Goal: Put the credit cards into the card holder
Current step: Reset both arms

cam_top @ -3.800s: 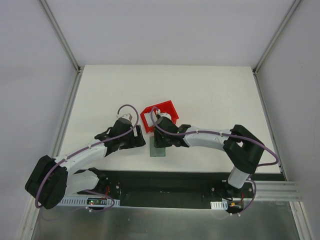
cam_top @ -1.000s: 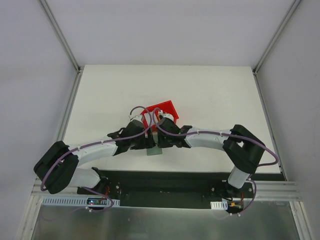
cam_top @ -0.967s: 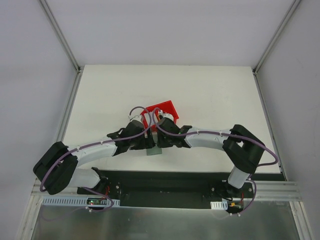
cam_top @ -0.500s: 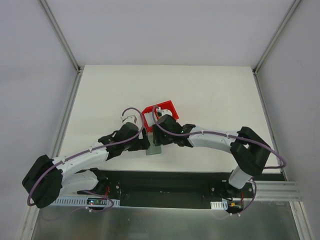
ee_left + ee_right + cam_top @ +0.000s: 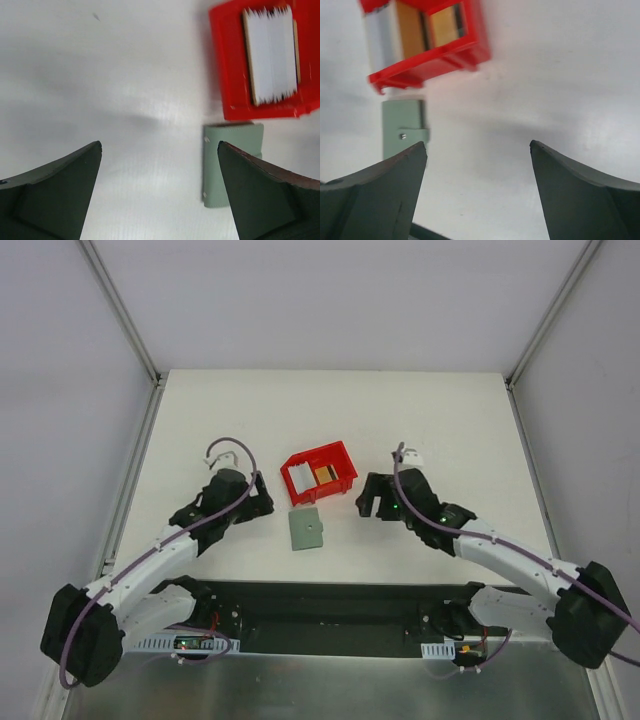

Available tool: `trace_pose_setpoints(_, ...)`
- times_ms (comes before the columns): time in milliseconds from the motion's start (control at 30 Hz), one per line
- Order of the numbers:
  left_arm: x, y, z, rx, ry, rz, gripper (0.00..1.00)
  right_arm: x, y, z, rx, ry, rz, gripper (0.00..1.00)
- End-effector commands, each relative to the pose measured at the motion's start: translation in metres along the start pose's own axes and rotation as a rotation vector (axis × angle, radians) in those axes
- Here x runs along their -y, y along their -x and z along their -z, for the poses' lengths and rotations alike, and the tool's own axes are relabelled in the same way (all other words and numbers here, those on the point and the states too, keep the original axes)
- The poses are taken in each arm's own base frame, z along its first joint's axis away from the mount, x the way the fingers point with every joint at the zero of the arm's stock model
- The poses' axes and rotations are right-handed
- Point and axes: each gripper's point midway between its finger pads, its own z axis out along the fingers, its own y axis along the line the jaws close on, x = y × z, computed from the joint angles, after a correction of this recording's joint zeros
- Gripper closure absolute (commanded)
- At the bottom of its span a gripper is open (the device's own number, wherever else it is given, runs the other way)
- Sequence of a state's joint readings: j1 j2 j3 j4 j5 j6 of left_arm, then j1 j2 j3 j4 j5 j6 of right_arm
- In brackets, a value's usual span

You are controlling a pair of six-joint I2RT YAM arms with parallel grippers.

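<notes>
Both jaws wide: L gripper (image 5: 266, 504), R gripper (image 5: 365, 502); card holder (image 5: 307, 530) between, apart; cards (image 5: 323, 476) prob. in holder.

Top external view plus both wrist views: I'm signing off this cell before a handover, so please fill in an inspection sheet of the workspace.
Surface: white table, with one small dark speck.
Job's things: card holder closed, lying flat just in front of the red bin; contact cannot be told. Thick blocks, one orange-gold and one pale, are inside the bin; the credit cards are probably in the holder.
Clutter: nothing seen.
Grippers: left gripper open and empty; right gripper open and empty; one on each side of the holder, apart from it.
Cables: purple cables run along both arms; no snag seen.
Surroundings: white walls, metal frame posts.
</notes>
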State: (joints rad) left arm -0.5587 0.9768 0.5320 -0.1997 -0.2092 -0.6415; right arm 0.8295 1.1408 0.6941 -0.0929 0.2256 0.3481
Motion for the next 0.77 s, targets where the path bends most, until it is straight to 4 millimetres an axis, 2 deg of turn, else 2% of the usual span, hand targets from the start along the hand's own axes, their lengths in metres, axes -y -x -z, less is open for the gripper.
trace_pose_setpoints(0, -0.036, 0.029, 0.004, 0.093, 0.081, 0.027, 0.01, 0.058, 0.009, 0.012, 0.075, -0.127, -0.108, 0.11)
trace_pose_setpoints(100, -0.058, 0.052, 0.008, 0.144, 0.135, 0.1, 0.01, 0.095, 0.01, 0.022, 0.094, -0.212, -0.155, 0.04)
trace_pose_setpoints(167, -0.061, 0.062, 0.008, 0.159, 0.106, 0.165, 0.01, 0.115, 0.012, 0.026, 0.096, -0.256, -0.205, 0.01)
trace_pose_setpoints(233, -0.062, 0.067, 0.008, 0.168, 0.111, 0.172, 0.01, 0.135, 0.016, 0.031, 0.109, -0.297, -0.233, 0.0)
trace_pose_setpoints(267, -0.064, 0.067, 0.006, 0.161, 0.121, 0.176, 0.01, 0.143, 0.019, 0.034, 0.121, -0.324, -0.241, 0.03)
trace_pose_setpoints(333, -0.062, 0.065, 0.003, 0.138, 0.121, 0.178, 0.01, 0.161, 0.027, 0.043, 0.159, -0.397, -0.242, 0.04)
trace_pose_setpoints(567, -0.069, 0.059, 0.001, 0.125, 0.155, 0.187, 0.01, 0.199, 0.054, 0.065, 0.256, -0.604, -0.185, 0.04)
trace_pose_setpoints(733, -0.069, 0.065, 0.004, 0.152, 0.156, 0.187, 0.01, 0.224, 0.065, 0.07, 0.313, -0.728, -0.115, 0.04)
